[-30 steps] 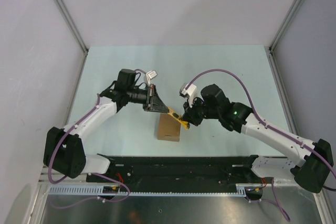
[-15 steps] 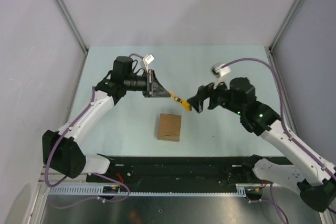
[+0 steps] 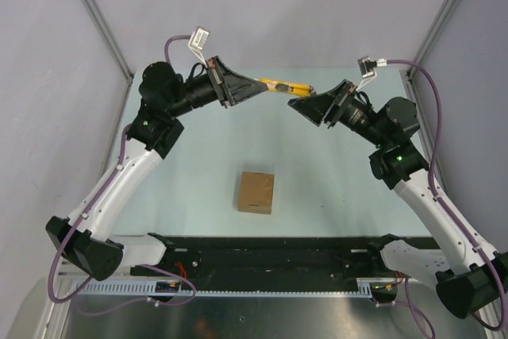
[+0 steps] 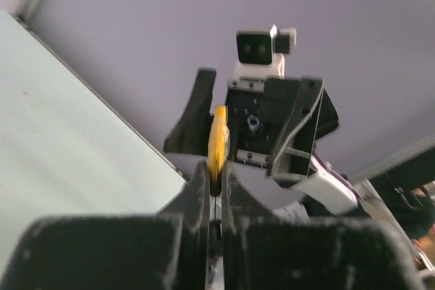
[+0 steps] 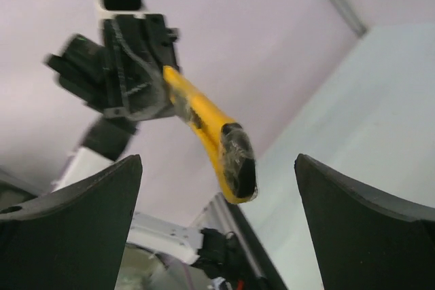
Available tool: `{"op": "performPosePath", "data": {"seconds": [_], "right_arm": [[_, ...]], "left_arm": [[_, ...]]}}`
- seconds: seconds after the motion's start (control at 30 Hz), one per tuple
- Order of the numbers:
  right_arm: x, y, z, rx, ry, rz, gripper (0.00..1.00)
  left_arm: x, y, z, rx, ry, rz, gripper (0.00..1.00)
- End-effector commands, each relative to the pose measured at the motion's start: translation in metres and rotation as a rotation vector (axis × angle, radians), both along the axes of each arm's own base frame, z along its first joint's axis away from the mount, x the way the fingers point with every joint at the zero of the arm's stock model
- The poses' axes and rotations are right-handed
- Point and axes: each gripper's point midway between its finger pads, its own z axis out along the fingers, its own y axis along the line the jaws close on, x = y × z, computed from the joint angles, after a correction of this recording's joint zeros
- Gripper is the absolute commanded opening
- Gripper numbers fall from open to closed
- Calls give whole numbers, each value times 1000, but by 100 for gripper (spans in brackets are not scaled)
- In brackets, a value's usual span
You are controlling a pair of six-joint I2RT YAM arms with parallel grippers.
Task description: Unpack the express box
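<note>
The box point(image 3: 256, 192), alone on the worktop point(image 3: 198, 156) near the arm bases, looks light, stiff yet crushable, best gripped gently across opposite walls, while the left fingers point(image 4: 197, 191) clamp the knife point(image 3: 286, 86) and the right fingers point(image 5: 75, 236) stand apart.

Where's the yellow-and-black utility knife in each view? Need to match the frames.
Top external: yellow-and-black utility knife at upper centre, one end held by the left tool.
Left wrist: centre of the picture, seen edge-on, rising out of the clamped fingers.
Right wrist: centre-left, slanting down toward the camera, black end nearest.
Shared landmark: the left tool clamped on the knife, visible in all three views.
</note>
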Motion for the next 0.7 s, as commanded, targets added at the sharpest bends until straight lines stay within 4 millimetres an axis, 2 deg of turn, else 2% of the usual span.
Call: {"op": "performPosePath", "data": {"seconds": [0.0,0.07,0.17,0.3,0.43,0.5,0.67], "right_arm": [[-49,-3,93,268,-195,195,100],[-57,-7,106,307,-240,216,100],[-60,-7,112,322,-230,242,100],[-62,-6,113,332,-214,268,100],[-60,-6,113,337,-201,264,95],[-58,-6,113,333,-204,252,93],[-52,-6,110,326,-193,219,86]], "left_arm": [[-11,0,42,-207,-51,12,0],[-15,-5,44,-216,-61,10,0],[-20,-10,46,-228,-68,19,0],[-17,-11,47,-268,-52,95,0],[-23,-18,47,-280,-51,99,0],[-26,-23,39,-283,-10,89,0],[-27,-19,36,-304,-16,187,0]]}}
